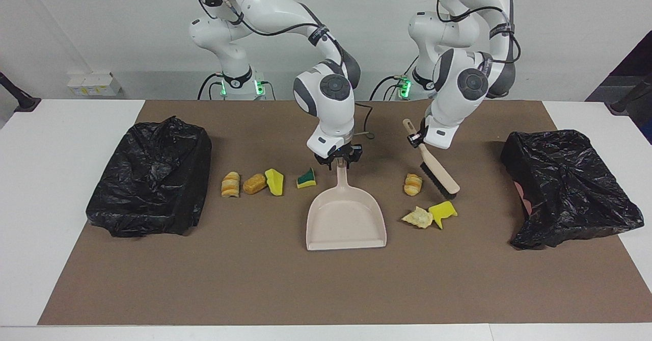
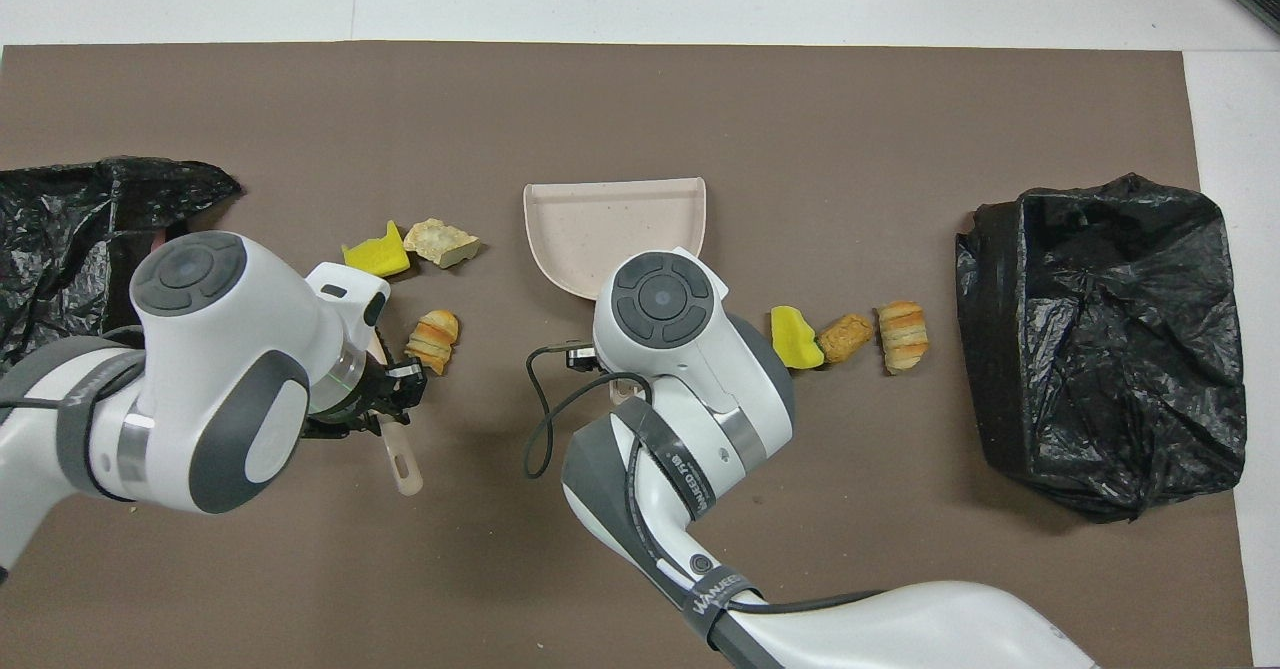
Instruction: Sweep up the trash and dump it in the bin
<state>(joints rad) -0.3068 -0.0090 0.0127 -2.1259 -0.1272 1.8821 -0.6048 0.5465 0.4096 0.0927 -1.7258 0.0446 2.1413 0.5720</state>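
Note:
The pink dustpan (image 1: 345, 218) (image 2: 615, 229) lies flat mid-mat, its handle pointing at the robots. My right gripper (image 1: 338, 163) is closing on that handle; its own wrist hides it from overhead. My left gripper (image 1: 418, 139) (image 2: 385, 399) is shut on the wooden brush (image 1: 438, 173), whose bristles are held above the mat beside a bread lump (image 1: 412, 184) (image 2: 434, 339). A yellow sponge chunk (image 1: 442, 212) and a pale lump (image 1: 417, 217) lie just farther out. Toward the right arm's end lie two bread lumps (image 1: 230, 184), a yellow chunk (image 1: 274, 182) and a green-and-yellow wedge (image 1: 306, 178).
Two bins lined with black bags stand on the brown mat (image 1: 254, 280), one at the right arm's end (image 1: 150, 178) (image 2: 1105, 339) and one at the left arm's end (image 1: 565, 185) (image 2: 70, 229). A black cable (image 2: 545, 419) hangs from the right wrist.

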